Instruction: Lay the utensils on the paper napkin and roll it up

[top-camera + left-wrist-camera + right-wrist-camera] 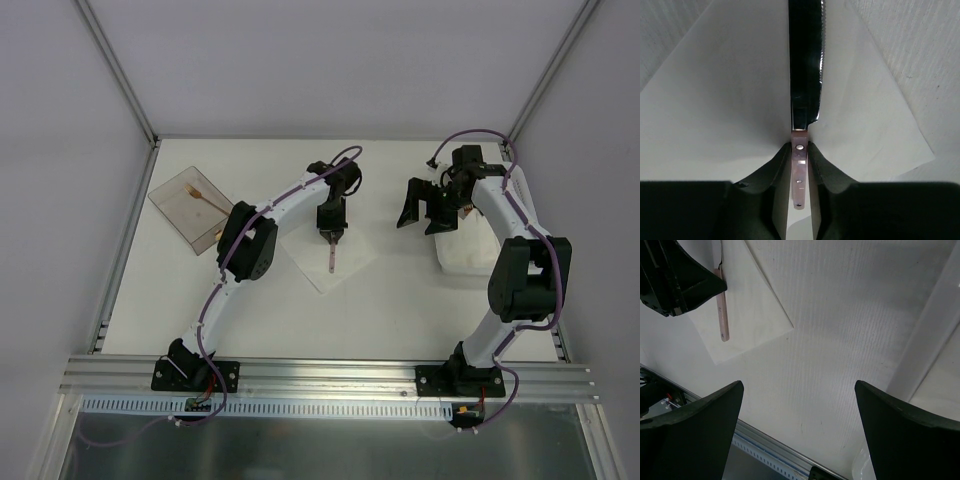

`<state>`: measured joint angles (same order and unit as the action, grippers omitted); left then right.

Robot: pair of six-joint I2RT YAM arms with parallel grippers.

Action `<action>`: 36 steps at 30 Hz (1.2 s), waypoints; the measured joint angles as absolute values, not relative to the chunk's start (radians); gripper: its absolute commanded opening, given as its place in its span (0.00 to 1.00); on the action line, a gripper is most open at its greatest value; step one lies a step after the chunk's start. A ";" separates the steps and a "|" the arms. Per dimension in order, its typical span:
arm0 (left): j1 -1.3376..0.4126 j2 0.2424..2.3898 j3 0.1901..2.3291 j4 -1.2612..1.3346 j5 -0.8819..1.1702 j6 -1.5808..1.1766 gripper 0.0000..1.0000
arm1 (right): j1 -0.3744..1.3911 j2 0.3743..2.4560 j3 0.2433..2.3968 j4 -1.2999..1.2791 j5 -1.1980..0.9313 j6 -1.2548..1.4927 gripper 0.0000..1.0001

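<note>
Left gripper (333,237) pinching knife (331,258) over paper napkin (350,262); right gripper (421,223) idle, jaws wide apart.
Napkin lies flat as a diamond at table (400,310) centre. Copper handle sits between the left fingers (765,180), both tips against its edges; serrated blade runs toward 12 o'clock across the sheet. Whether the knife touches the paper, cannot tell. Right gripper hangs at 2 o'clock of the napkin, holding nothing. Clear plastic box (175,215) at 10 o'clock, another copper utensil (205,195) inside. White container (465,255) at 3 o'clock.
</note>
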<state>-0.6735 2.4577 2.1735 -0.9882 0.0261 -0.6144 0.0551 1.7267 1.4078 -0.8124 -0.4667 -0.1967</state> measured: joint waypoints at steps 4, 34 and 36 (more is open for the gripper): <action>-0.673 2.451 2.162 -0.975 0.030 -0.618 0.26 | 0.054 1.727 1.407 -0.812 -0.469 -0.196 0.99; -0.189 1.779 1.948 -0.962 -0.200 -0.693 0.44 | 0.051 1.727 1.400 -0.812 -0.481 -0.196 0.99; -0.100 1.779 1.921 -0.964 -0.200 -0.715 0.41 | 0.051 1.727 1.400 -0.812 -0.482 -0.196 0.99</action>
